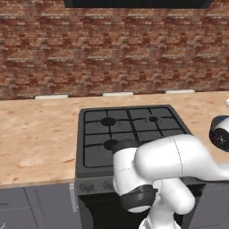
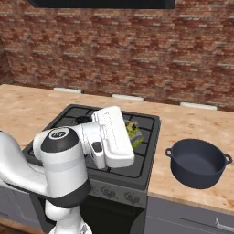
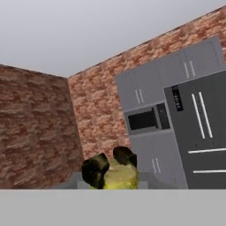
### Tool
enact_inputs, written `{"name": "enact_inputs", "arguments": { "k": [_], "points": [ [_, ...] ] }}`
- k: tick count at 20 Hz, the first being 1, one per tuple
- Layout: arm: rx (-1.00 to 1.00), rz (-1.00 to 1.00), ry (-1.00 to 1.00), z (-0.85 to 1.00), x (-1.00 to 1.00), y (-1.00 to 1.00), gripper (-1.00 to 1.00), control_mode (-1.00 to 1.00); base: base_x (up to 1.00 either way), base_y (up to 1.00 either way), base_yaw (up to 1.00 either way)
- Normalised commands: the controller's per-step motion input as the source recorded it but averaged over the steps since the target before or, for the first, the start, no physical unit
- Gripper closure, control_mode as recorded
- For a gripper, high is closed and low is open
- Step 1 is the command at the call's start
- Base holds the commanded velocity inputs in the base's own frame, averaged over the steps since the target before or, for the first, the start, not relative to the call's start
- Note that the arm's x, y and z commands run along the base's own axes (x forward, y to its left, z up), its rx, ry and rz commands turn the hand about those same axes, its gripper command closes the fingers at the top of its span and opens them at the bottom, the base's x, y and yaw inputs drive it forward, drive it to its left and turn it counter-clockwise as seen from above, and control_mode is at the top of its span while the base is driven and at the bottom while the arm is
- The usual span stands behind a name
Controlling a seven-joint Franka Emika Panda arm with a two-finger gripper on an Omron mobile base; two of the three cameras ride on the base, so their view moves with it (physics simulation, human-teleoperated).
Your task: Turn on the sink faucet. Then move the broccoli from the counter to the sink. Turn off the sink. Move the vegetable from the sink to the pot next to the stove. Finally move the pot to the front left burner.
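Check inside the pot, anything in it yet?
The pot on the counter right of the stove shows a bare dark interior, though its near wall hides part of the floor. The broccoli sits in the tool, shut on it above the cooktop.

Red-brown brick wall (image 1: 112, 49); light tan wood-grain counter (image 1: 36, 134) with reddish blotches; dark grey stove (image 1: 129, 129) with black grated top. Dark blue-grey pot (image 2: 199, 163), dark inside. Green broccoli (image 2: 133, 131) with yellow-green stem; grey cabinets (image 3: 172, 70), dark grey fridge (image 3: 203, 128).
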Motion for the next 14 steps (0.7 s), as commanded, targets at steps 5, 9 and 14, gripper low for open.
{"name": "enact_inputs", "arguments": {
  "k": [5,9,14],
  "points": [
    [0.02,-0.04,0.11,0.42,0.36,-0.33,1.0,-1.0,0.0,0.0,0.0],
    [-0.1,-0.26,0.16,0.03,0.36,-0.23,1.0,-1.0,0.0,0.0,0.0],
    [-0.22,-0.23,0.01,-0.32,0.14,-0.33,1.0,-1.0,0.0,0.0,0.0]
  ]
}}
